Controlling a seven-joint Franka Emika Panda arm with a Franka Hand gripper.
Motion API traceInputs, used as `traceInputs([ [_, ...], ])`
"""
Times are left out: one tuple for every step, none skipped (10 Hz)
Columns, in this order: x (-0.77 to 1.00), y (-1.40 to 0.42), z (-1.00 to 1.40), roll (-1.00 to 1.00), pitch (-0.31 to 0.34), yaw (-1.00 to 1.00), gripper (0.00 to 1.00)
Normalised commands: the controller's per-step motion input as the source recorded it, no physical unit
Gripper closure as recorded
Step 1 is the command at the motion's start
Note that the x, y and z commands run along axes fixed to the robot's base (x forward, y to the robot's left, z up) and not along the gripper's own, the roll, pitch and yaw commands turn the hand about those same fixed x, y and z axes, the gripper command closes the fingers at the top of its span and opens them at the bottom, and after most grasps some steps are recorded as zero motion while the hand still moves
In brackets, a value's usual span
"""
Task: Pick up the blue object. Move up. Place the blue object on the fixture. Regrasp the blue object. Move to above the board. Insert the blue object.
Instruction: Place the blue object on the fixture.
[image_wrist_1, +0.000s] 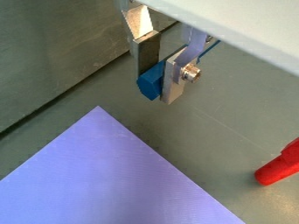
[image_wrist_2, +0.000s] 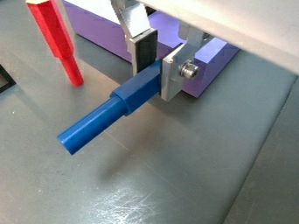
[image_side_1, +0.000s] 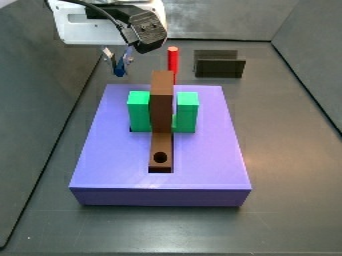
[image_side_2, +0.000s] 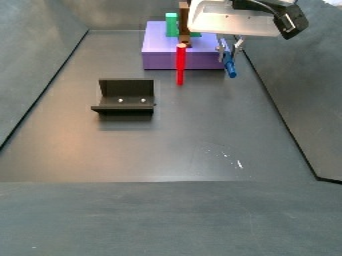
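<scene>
Blue peg (image_wrist_2: 114, 118) is held between the closed jaws of the gripper (image_wrist_2: 156, 63), lifted above the floor beside the board (image_side_1: 160, 150). Picking up looks done; the fixture (image_side_2: 123, 97) is empty, so placing, regrasping and inserting remain.

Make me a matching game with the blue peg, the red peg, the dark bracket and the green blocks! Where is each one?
Things:
1. blue peg
2. red peg
3. fixture
4. green blocks

Places:
A. on the purple board, either side of the brown strip
B. empty, on the grey floor
C. between the gripper fingers, off the floor
D. standing upright beside the board

Pairs: 1-C, 2-D, 3-B, 4-A
</scene>
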Motion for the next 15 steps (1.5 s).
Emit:
traceInputs([
  [0.0,0.04,0.0,0.0,0.0,0.0,1.0],
  [0.0,0.04,0.0,0.0,0.0,0.0,1.0],
  [0.0,0.04,0.0,0.0,0.0,0.0,1.0],
  [0.0,0.03,0.0,0.0,0.0,0.0,1.0],
  [0.0,0.03,0.0,0.0,0.0,0.0,1.0],
  [0.0,0.03,0.0,0.0,0.0,0.0,1.0],
  [0.0,0.03,0.0,0.0,0.0,0.0,1.0],
  [0.0,0.02,0.0,0.0,0.0,0.0,1.0],
  [0.0,0.02,0.0,0.0,0.0,0.0,1.0],
  [-0.01,0.03,0.0,0.0,0.0,0.0,1.0],
  [0.0,0.03,0.0,0.0,0.0,0.0,1.0],
  [0.0,0.05,0.0,0.0,0.0,0.0,1.0],
  [0.0,0.05,0.0,0.0,0.0,0.0,1.0],
  [0.0,0.05,0.0,0.0,0.0,0.0,1.0],
  [0.0,0.05,0.0,0.0,0.0,0.0,1.0],
])
